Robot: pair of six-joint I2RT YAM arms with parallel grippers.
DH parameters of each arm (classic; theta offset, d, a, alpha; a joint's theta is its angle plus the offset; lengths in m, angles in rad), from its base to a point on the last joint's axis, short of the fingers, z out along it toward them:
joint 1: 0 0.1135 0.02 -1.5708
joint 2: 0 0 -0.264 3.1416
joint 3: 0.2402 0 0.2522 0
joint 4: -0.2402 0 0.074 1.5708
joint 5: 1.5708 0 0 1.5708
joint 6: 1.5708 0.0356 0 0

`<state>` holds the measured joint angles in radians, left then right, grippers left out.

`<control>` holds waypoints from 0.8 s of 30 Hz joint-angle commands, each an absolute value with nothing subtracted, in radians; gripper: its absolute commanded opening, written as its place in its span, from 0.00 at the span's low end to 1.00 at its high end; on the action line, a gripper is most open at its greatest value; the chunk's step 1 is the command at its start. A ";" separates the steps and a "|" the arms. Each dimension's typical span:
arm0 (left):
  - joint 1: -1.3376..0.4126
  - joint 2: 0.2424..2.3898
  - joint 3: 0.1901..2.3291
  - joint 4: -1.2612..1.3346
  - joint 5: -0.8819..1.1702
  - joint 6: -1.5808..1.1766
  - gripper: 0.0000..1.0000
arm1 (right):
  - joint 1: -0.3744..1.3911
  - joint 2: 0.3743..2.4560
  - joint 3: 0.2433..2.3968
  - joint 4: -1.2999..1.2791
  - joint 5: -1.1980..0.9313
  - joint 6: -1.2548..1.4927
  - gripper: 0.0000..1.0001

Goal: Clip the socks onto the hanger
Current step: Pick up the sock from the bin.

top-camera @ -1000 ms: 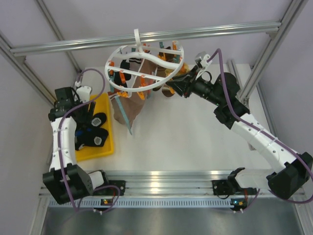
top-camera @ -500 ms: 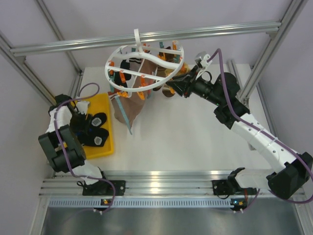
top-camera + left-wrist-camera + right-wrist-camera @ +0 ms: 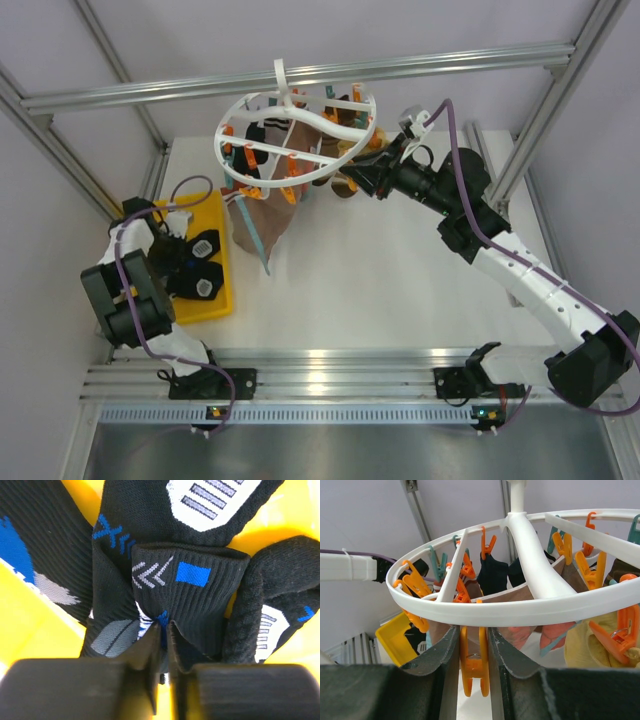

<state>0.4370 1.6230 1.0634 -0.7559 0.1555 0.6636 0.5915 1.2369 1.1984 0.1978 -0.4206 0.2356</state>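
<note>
The white round hanger [image 3: 300, 130] hangs at the back with brown socks [image 3: 262, 215] clipped under it. My right gripper [image 3: 474, 645] sits just under the hanger's outer ring [image 3: 520, 610], shut on the handles of an orange clip [image 3: 474, 665]; from above it shows at the ring's right side [image 3: 352, 180]. Dark socks [image 3: 200, 265] with white patches lie in the yellow tray [image 3: 215, 305]. My left gripper [image 3: 164, 627] is down in that tray [image 3: 172, 250], its jaws pinched on the ribbed cuff of a black sock [image 3: 200, 600] with a blue patch.
Other black socks [image 3: 210, 500] lie bunched round the held one, tray yellow [image 3: 30, 625] showing at both sides. More orange clips [image 3: 415, 582] and teal clips [image 3: 438, 567] line the rings. An aluminium frame bar [image 3: 300, 75] carries the hanger's hook.
The left arm has swung down and in over the tray, and its jaws have closed from wide apart onto the black sock. The right arm and hanger stay as before.
</note>
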 commanded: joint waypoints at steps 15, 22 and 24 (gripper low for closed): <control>0.459 1.252 1.252 -0.930 0.374 0.647 0.00 | 0.574 1.197 1.207 0.190 -0.417 0.227 0.00; 0.485 1.097 1.328 -0.980 0.660 0.608 0.00 | 0.574 1.192 1.204 0.195 -0.408 0.227 0.00; 0.485 1.045 1.348 -0.966 0.721 0.566 0.00 | 0.574 1.193 1.209 0.189 -0.408 0.225 0.00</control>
